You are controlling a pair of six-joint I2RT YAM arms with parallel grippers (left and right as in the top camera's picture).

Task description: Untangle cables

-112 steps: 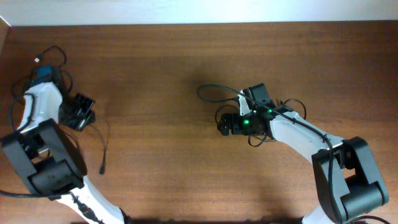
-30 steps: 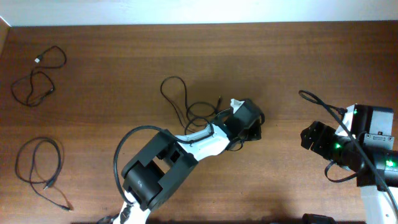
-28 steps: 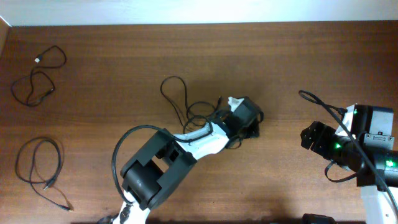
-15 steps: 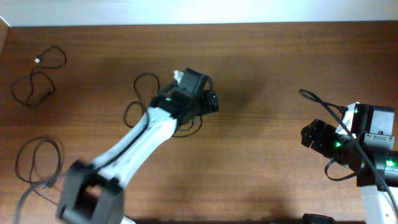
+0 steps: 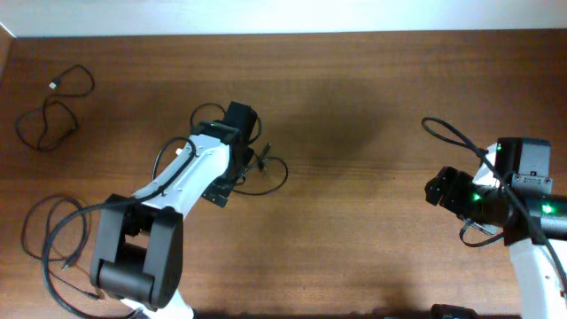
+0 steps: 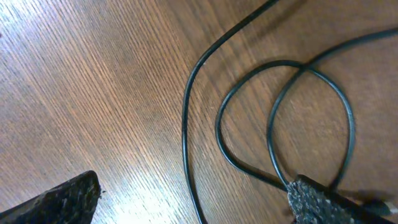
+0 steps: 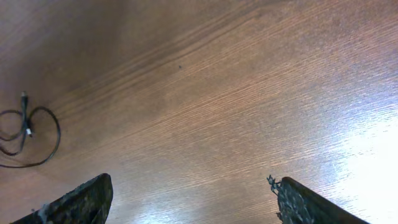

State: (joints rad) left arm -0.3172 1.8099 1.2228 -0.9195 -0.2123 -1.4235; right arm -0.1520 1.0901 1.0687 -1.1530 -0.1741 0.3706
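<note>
Tangle left to undo lay under your wide-open left gripper; two cables lay freed; right gripper gaped empty.

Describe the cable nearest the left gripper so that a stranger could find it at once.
On the wooden table, look near the middle, where the left gripper hangs with open jaws. The cable is the thin black cord lying in loose overlapping loops right below it. Unlike it, the two other cables lie alone by the table's left edge.
</note>
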